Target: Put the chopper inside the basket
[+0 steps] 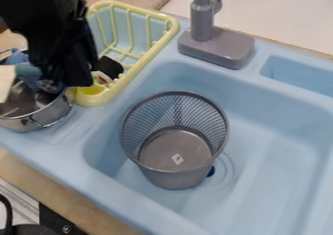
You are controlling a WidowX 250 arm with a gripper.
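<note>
The black gripper [65, 78] hangs over the blue sink's [60, 163] left edge, above the metal pot [29, 119]; whether it is apart, together or clamped on something, I cannot tell. Just beside it, over the pot, is the chopper [27, 70], its handle teal and its blade pale. The gray mesh basket [174, 176] stands open-topped in the basin, near the basin's left edge. The yellow rack [151, 53] sits by the sink's back left corner, with 1 black thing [109, 67] in it. The gray faucet [214, 46] stands at the back edge.

Gry mesh basket [175, 146] in lt-blue sink [276, 146], blk arm [55, 29] nr steel pot [29, 119] & yel rack [96, 97]
</note>
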